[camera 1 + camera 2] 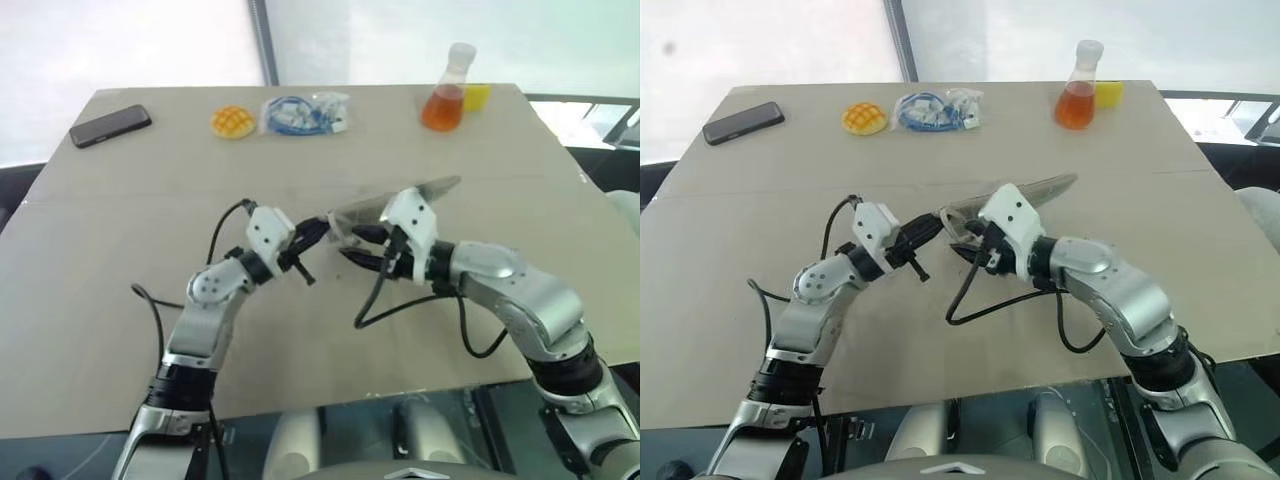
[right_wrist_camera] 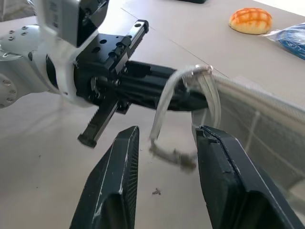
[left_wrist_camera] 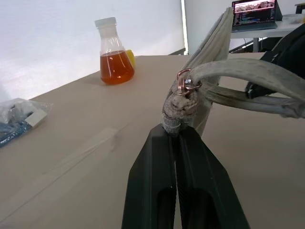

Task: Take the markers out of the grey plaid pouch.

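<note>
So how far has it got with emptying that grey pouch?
Done: the grey plaid pouch is lifted off the table, its end pinched in the shut fingers of the left gripper. In hand: the right gripper, fingers apart, sits around the pouch's strap loop, not yet gripping. Left: no markers are out, so both must still be pulled out.
</note>
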